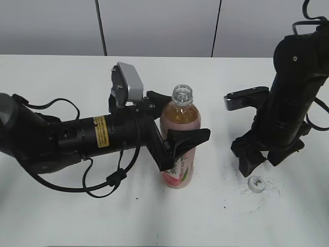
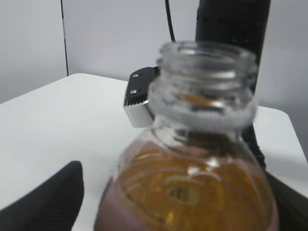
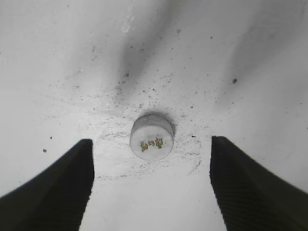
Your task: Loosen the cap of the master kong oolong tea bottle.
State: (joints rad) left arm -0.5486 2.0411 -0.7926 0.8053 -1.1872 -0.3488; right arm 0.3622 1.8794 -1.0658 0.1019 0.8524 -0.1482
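Observation:
The master kong oolong tea bottle (image 1: pixel 179 119) stands upright mid-table, amber tea inside, pink label, its neck open with no cap on it. My left gripper (image 1: pixel 183 129) is open around the bottle, one finger in front and one behind; the left wrist view shows the open neck (image 2: pixel 207 82) close up between the fingers (image 2: pixel 173 192). The cap (image 1: pixel 256 183), small and white-grey, lies on the table to the right. In the right wrist view the cap (image 3: pixel 151 136) sits top-up with a faint gold marking. My right gripper (image 1: pixel 262 162) (image 3: pixel 150 159) hovers just above it, open and empty.
The white table (image 1: pixel 154 221) is scuffed and speckled around the cap. The left arm's cables (image 1: pixel 110 180) loop onto the table in front of the arm. A grey wall panel (image 1: pixel 154 25) runs behind the table's far edge.

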